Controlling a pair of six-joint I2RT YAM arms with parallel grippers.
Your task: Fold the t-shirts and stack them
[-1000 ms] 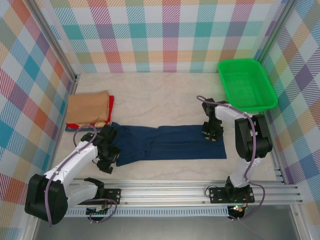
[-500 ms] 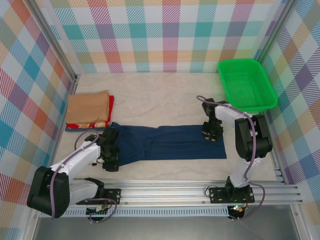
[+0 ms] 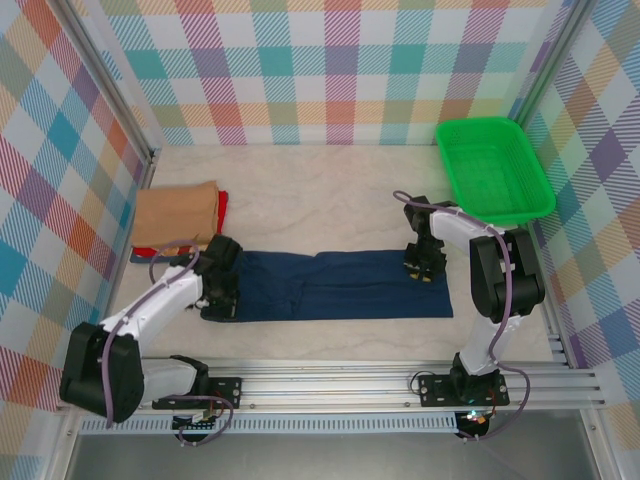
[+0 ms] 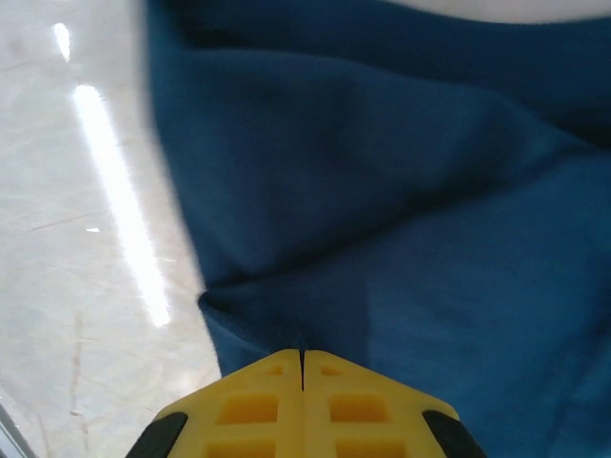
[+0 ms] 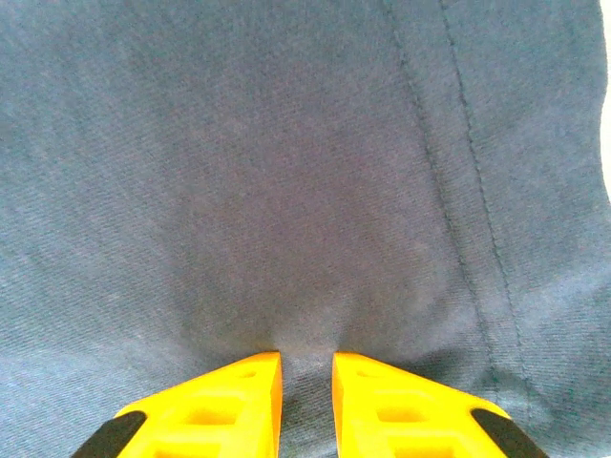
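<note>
The left gripper has its yellow fingers pressed flush together. Creases in the dark navy cloth t-shirt run right up to the tips, so it looks to have a fold nipped. In the top view this gripper sits on the left end of the navy t-shirt, just at its edge. The pale marbled tabletop is bare to the left of the cloth.

The right gripper is almost closed, with only a narrow slit between its yellow fingers. The navy t-shirt puckers into that slit, and a stitched seam runs off to the right. From above, this gripper stands on the shirt's right end, towards its far edge.

The navy t-shirt lies as a long flat band across the near middle of the tabletop, stretched between the two grippers.

At the far left is a stack with a folded tan t-shirt on top, a red one showing beneath, and a blue sliver at the near edge. A green plastic basket sits at the far right.
</note>
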